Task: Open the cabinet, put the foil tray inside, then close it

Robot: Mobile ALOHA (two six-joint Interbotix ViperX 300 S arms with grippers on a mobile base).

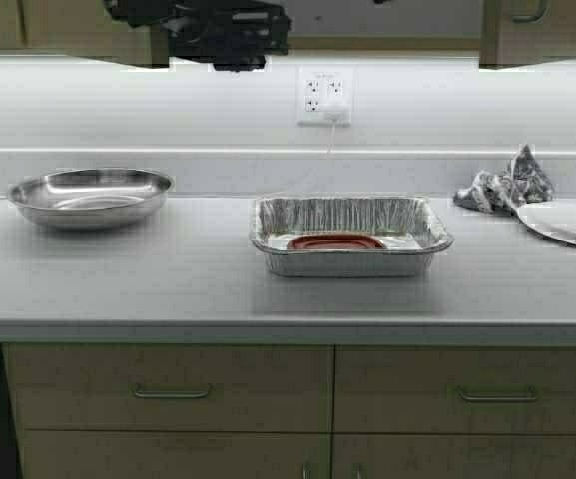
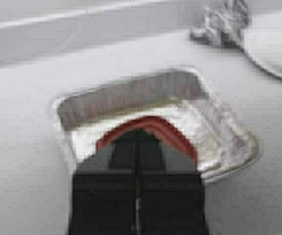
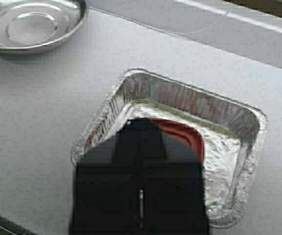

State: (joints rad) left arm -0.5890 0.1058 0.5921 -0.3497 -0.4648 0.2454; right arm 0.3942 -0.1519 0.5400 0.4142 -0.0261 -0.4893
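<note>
The foil tray (image 1: 351, 236) sits on the counter (image 1: 168, 284) midway along it, holding a red lid (image 1: 335, 241), with the bowl (image 1: 90, 196) well to its left and the plate (image 1: 571, 222) to its right. Both the left gripper (image 2: 139, 147) and right gripper (image 3: 141, 134) hover above the tray, jaws pressed together and holding nothing. The cabinet (image 1: 542, 30) doors overhead are open.

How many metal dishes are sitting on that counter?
2. A round shiny steel bowl sits toward the counter's left end; a rectangular crinkled foil tray sits near the middle, holding something flat and red.
</note>
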